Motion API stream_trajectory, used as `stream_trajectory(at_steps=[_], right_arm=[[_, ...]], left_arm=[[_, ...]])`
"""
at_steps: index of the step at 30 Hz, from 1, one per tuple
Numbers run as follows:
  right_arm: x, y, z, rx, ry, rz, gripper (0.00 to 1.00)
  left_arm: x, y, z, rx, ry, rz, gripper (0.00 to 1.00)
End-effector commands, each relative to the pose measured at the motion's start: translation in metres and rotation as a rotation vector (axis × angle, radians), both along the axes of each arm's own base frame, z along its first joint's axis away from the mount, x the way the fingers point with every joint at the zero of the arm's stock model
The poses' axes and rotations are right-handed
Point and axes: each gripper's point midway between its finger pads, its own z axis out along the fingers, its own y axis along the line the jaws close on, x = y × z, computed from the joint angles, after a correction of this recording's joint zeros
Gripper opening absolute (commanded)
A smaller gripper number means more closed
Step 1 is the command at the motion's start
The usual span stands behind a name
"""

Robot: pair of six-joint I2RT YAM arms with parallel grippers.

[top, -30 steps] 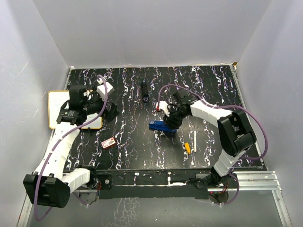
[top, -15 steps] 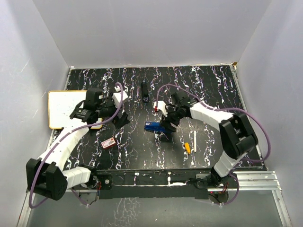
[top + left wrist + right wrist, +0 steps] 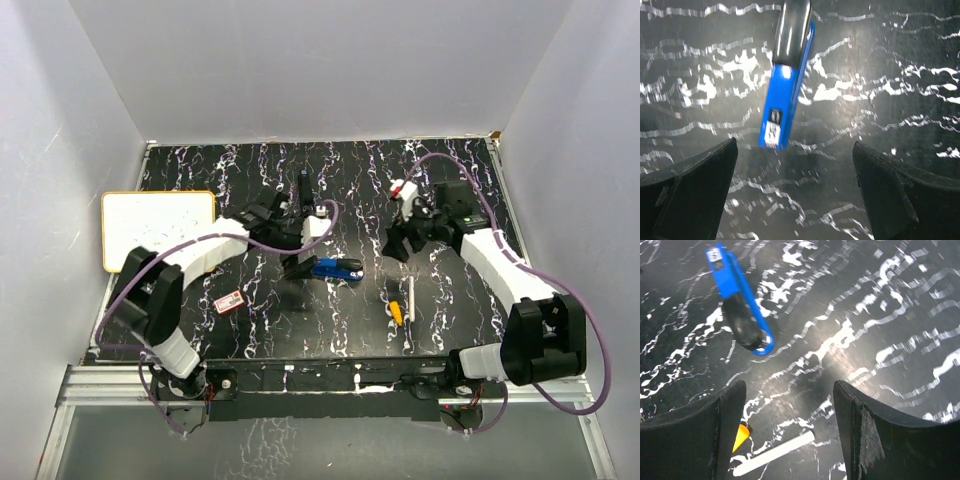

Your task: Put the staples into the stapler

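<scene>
The left hand (image 3: 298, 263), fingers apart and empty, was just left of the blue stapler (image 3: 336, 268), which lay left-to-right at frame centre, while the right hand (image 3: 398, 243), also apart, was farther off at the right and the staples (image 3: 230, 300) lay at lower left.

Left tool (image 3: 795, 165) spread wide, right tool (image 3: 790, 405) parted

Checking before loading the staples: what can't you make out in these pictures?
Staples box: top view, too small to tell whether it is open or closed.
Blue stapler: left wrist view, black end cut off by the top edge, label blurred.
Yellow piece: right wrist view, partly behind the right gripper.
</scene>
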Motion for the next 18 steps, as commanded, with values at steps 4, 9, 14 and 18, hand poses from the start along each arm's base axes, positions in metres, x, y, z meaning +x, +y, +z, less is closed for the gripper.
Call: stream_trajectory(at_steps=[4, 9, 14, 18], right_arm=[[0.019, -0.038, 0.014, 0.088, -0.008, -0.181, 0.73], [0.024, -0.055, 0.011, 0.079, -0.014, -0.251, 0.74], [0.025, -0.057, 0.005, 0.072, 0.001, -0.263, 0.74], [0.025, -0.056, 0.003, 0.074, 0.005, -0.260, 0.74]], left_arm=[[0.019, -0.069, 0.012, -0.083, -0.080, -0.215, 0.95], [0.020, -0.100, -0.007, -0.058, -0.053, -0.307, 0.93], [0.016, -0.121, -0.020, -0.043, -0.002, -0.337, 0.84], [0.017, -0.128, -0.025, -0.043, 0.014, -0.320, 0.76]])
